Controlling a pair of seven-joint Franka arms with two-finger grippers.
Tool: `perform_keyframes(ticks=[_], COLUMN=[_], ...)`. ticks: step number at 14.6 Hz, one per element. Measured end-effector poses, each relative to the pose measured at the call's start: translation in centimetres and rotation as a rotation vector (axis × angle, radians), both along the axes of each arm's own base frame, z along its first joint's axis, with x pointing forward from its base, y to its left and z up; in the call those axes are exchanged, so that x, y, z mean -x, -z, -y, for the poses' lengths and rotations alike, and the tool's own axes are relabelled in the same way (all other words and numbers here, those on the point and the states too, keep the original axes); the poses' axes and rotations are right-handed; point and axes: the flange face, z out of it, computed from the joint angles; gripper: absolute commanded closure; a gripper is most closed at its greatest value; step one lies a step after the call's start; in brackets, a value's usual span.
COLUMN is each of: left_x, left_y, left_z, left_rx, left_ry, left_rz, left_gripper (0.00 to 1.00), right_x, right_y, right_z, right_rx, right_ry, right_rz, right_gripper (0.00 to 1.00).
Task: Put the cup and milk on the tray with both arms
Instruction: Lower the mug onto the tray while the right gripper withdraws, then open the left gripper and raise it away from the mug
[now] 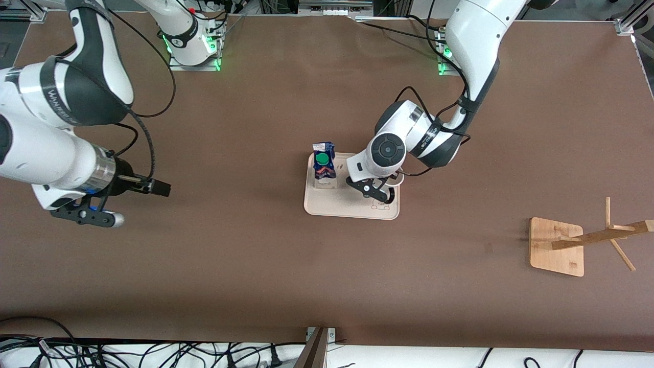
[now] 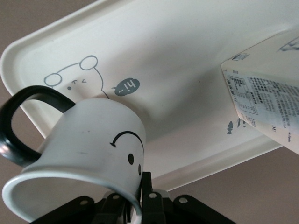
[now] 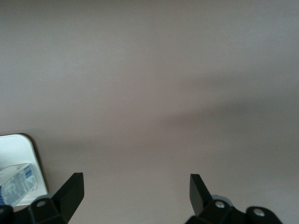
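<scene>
item: cup. small white mug, black smiley face, black loop handle. location: gripped by its rim wall in the left pincer, over the end of the tray that bears the rabbit drawing. in the left wrist view it hangs tilted, mouth toward the camera; whether its base touches the tray cannot be told. handling, by judgement: looks like glazed ceramic, so stiff, smooth and likely to slip or chip if let go from a height; fairly light. a grip on the rim wall, as here, suits narrow fingers; the handle is a poorer hold, since the mug could swing on it. it wants levelling before release.

item: milk. small gable-top carton, dark blue and white, green screw cap. location: upright on the tray, at the end toward the right arm, apart from the cup. handling, by judgement: the card walls would dent under a hard squeeze, and it is tall for its base, so easily knocked over; the flat sides are the place to hold it.

item: tray. flat, cream, raised rim, mid-bench.

item: right pincer. open, holding nothing, over bare bench toward the right arm's end, well apart from the tray; this arm is moving.

item: wooden rack. on the bench toward the left arm's end, not in use.
</scene>
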Motion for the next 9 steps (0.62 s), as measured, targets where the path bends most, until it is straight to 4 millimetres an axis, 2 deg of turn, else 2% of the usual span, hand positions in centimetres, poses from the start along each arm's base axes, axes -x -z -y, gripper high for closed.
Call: perform_keyframes(ticks=[3, 4, 5, 6, 9], left_x=[0.1, 0.1, 0.1, 0.0, -0.3], left_y=[0.0, 0.0, 0.1, 0.2, 1.1], left_z=[0.4, 0.4, 0.4, 0.4, 0.0], left_rx=[-0.008, -0.010, -0.011, -0.014, -0.022], left_ry=[0.006, 0.006, 0.006, 0.005, -0.002], left_rz=[0.001, 0.001, 0.002, 0.002, -0.002], left_gripper=[0.99, 0.72, 0.53, 0.49, 0.48], right_x=[-0.6, -0.9, -1.3, -1.5, -1.7], right_y=[-0.2, -0.4, -0.6, -0.7, -0.9], right_z=[3.8, 4.8, 5.3, 5.4, 5.3], right_rx=[-0.005, -0.010, -0.015, -0.018, -0.021], right_ry=[0.014, -0.012, -0.044, -0.068, -0.097], right_rz=[0.014, 0.038, 0.067, 0.090, 0.106], right_gripper=[0.00, 0.00, 0.00, 0.00, 0.00])
